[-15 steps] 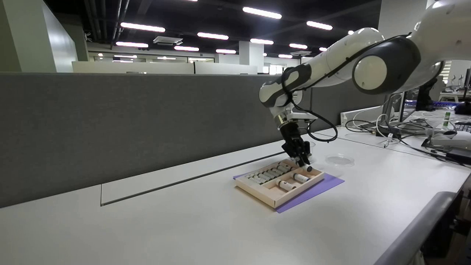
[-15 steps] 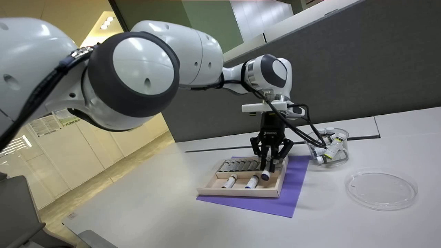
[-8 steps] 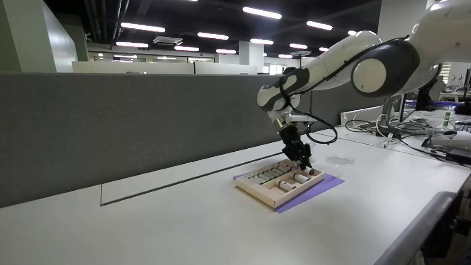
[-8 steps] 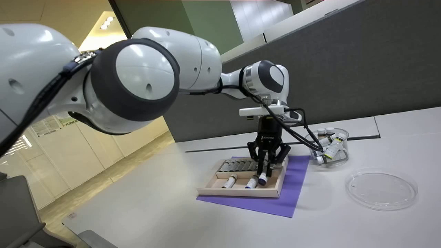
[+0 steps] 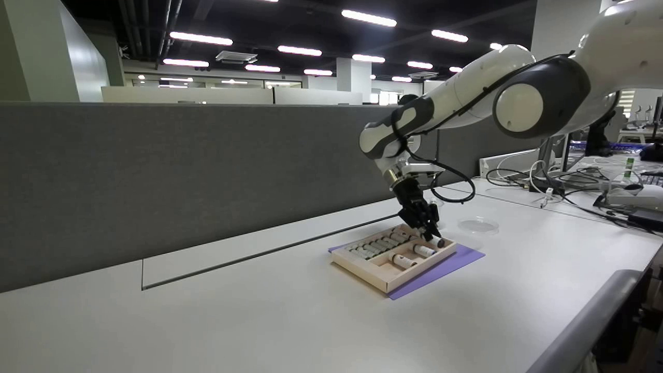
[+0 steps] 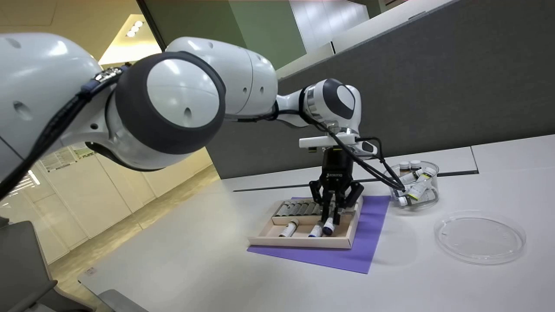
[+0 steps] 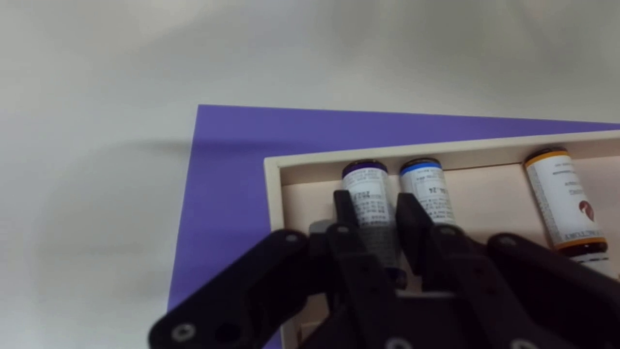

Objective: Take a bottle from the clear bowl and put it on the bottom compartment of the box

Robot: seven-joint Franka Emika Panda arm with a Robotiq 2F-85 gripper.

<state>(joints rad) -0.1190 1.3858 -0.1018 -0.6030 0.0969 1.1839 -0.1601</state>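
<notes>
My gripper point(image 6: 330, 219) is shut on a small white-labelled bottle point(image 6: 328, 227) with a purple band. The bottle is tilted, low in the box's front compartment, its far end near the front wall. In the wrist view the bottle point(image 7: 365, 179) sits between the two fingers point(image 7: 345, 206); its lower part is shaded by them. The light wooden box point(image 6: 299, 242) also shows in the wrist view point(image 7: 273, 203). A blue-banded bottle point(image 7: 426, 184) lies close beside the right finger. The clear bowl point(image 6: 435, 186) stands behind right, holding several bottles.
An orange-banded bottle point(image 7: 564, 203) lies farther along the same compartment. Several bottles point(image 6: 299, 209) fill the box's back row. A purple mat point(image 6: 373, 234) lies under the box. A flat clear dish point(image 6: 479, 238) lies at right. A grey partition point(image 5: 207, 176) rises behind the table.
My gripper has lowered into the front compartment and shifted toward the blue-banded bottle, carrying the held bottle with it. Over the last half second the movement is slight.
</notes>
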